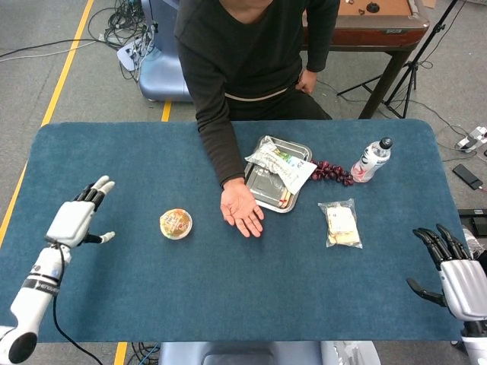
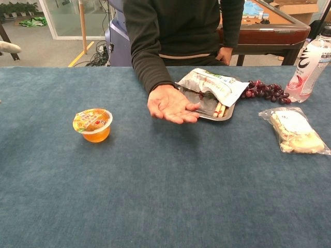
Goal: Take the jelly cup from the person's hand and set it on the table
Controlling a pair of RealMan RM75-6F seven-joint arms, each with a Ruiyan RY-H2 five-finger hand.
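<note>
Near the table's left edge, the left hand hovers with its fingers spread apart and nothing in it. To its right, well apart from it, the jelly cup stands upright on the blue cloth by itself, sealed lid up, left of the table's middle. Just right of the cup, the person's hand rests palm up and empty. Beyond it, toward the far edge, a metal tray carries a crumpled snack bag. Next come a bunch of grapes, a water bottle and a bagged sandwich. At the near right corner, the right hand is held off the table, fingers splayed, holding nothing.
</note>
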